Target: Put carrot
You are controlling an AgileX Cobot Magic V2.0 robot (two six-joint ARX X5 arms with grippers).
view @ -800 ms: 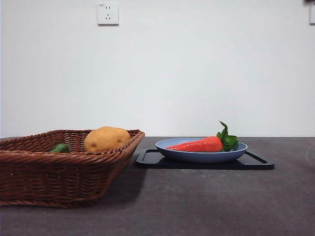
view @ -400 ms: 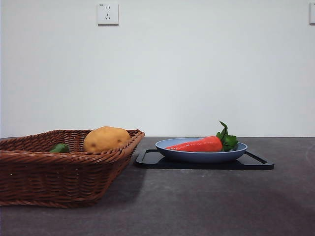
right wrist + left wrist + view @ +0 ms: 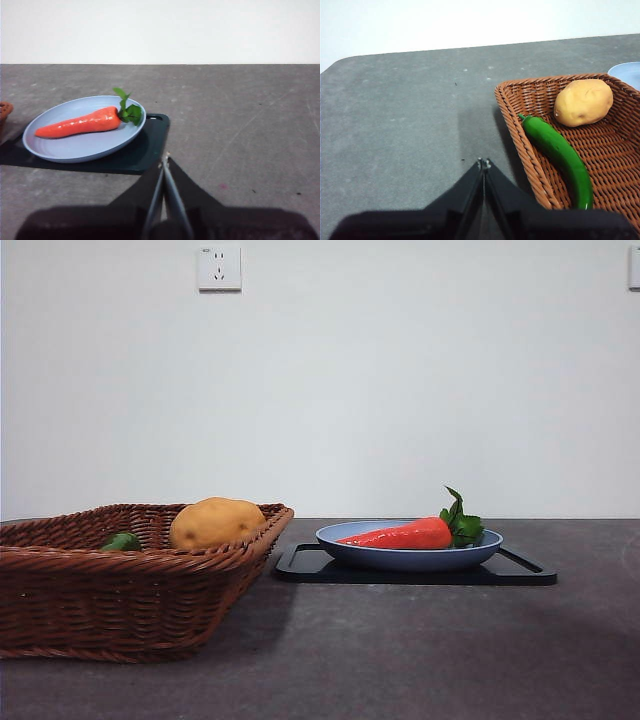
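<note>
- My right gripper [image 3: 164, 159] hangs nearest, its two black jaws pressed together with nothing between them, above the dark grey table [image 3: 240, 125] just short of the flat black rectangular tray [image 3: 145, 145].
- My left gripper [image 3: 483, 163] is likewise closed and empty, waiting beside the brown woven wicker basket [image 3: 530, 155].
- Risk: the glossy red-orange tapered toy carrot [image 3: 80, 123] looks slick and narrows to a point, so jaws closing near the thin end could squeeze it out sideways.
- Risk: the shallow pale blue round plate [image 3: 75, 150] sits loose on the tray, I think, so a low approach might nudge or tip it.
- The carrot lies on its side in the plate, its green leaf tuft [image 3: 128, 110] over the rim nearer my right gripper.
- Farther off, the basket holds a rounded tan-yellow potato [image 3: 216, 522] and a long green pepper [image 3: 560, 157], well apart from the carrot.
</note>
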